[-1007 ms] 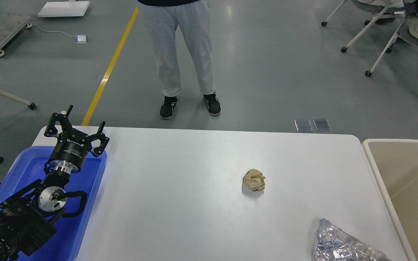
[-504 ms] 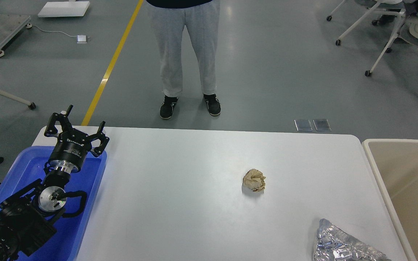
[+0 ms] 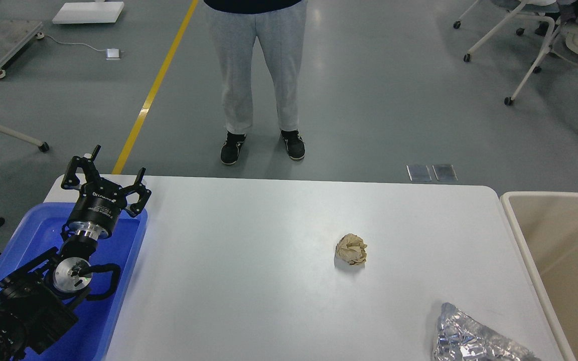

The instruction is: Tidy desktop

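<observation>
Head view, looking forward and down over the white desktop, a wide rectangle with rounded corners whose long axis runs left to right across the picture, its far edge facing a person standing on the grey floor. Compared with half a second earlier, almost nothing on the desk has changed: the arm and both pieces of litter are in the same places, while the person's legs have shifted slightly to the right and a small dark shape has appeared at the right edge over the tub. The left gripper is raised above the far corner of the blue plastic tray at the desk's left end, its two black fingers spread wide apart and holding nothing. The right gripper is out of sight but for its tips, which just show at the right edge. Right of the desk's middle lies a crumpled ball of brown paper, resting alone on the surface. A crumpled piece of silver foil lies at the near right corner, partly cut off by the bottom edge. A beige-white tub stands just beside the desk's right end.
</observation>
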You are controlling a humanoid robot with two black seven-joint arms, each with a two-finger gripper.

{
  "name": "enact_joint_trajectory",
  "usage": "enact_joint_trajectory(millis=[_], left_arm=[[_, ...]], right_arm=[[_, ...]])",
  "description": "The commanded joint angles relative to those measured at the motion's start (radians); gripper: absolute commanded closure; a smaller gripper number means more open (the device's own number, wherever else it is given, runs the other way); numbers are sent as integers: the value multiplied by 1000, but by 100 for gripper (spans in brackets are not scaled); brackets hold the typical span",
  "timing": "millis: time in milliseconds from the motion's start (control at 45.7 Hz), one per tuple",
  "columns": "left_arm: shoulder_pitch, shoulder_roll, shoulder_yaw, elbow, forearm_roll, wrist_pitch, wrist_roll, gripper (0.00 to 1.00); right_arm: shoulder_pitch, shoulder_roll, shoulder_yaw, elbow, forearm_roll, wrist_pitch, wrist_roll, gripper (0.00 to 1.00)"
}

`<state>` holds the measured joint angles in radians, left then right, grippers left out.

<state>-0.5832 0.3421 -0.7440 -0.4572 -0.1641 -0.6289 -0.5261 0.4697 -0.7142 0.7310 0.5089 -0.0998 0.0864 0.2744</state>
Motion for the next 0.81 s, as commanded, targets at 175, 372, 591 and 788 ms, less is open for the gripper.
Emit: enact_joint_trajectory(millis=[175, 372, 591, 788], left_arm=[[0, 0, 0, 0, 0, 0, 0, 0], [0, 0, 0, 0, 0, 0, 0, 0], [0, 0, 0, 0, 0, 0, 0, 0], [0, 0, 0, 0, 0, 0, 0, 0]], right_arm=[[-109, 79, 310, 390, -139, -7, 29, 0], [-123, 232, 468, 404, -303, -11, 32, 0], [-131, 370, 596, 399, -448, -11, 38, 0], [-146, 452, 605, 382, -492, -11, 123, 0]])
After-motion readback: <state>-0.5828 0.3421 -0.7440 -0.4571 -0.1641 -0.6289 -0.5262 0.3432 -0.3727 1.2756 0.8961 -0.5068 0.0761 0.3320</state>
